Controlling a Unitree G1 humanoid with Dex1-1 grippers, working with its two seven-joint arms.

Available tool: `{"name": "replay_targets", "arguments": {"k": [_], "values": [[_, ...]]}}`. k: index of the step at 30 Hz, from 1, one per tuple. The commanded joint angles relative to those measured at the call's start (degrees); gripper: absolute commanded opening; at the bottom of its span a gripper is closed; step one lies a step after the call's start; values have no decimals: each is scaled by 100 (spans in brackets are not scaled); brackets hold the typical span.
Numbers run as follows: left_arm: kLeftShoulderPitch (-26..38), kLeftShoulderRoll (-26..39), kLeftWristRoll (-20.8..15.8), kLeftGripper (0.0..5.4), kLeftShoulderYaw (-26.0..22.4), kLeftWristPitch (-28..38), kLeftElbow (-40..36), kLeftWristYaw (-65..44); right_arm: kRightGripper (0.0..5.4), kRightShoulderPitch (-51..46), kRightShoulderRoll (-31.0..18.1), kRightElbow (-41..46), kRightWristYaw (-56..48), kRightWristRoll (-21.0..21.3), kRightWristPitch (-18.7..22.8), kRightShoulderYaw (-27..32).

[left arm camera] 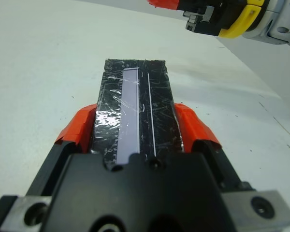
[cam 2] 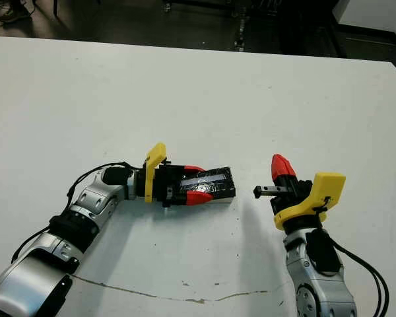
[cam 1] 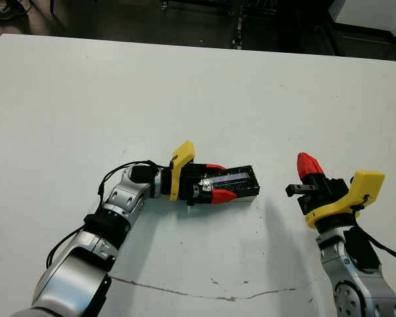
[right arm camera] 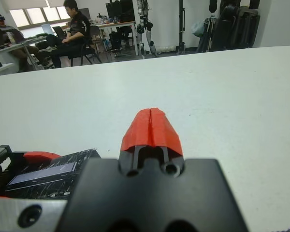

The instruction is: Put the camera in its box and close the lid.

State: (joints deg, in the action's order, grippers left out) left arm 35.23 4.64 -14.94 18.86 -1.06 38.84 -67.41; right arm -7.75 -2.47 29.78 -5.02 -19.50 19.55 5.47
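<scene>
left end effector (cam 1: 214, 181) grasps lid (cam 1: 232, 179) (box probably beneath); right end effector (right arm camera: 151, 126) clenched.

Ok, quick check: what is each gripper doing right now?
Left gripper: closed on the lid, which sits on the box.
Right gripper: closed, empty, raised off the table.
</scene>
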Motion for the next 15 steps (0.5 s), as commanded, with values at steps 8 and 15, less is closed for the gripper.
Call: {"name": "replay_targets", "arguments": {"k": [8, 15], "values": [[169, -840, 367, 317, 526, 206, 1026, -847, 0, -93, -52, -25, -32, -6, -18, 54], [621, -1011, 625, 317, 599, 441, 1551, -1064, 0, -106, -46, -22, -11, 4, -7, 58]]}}
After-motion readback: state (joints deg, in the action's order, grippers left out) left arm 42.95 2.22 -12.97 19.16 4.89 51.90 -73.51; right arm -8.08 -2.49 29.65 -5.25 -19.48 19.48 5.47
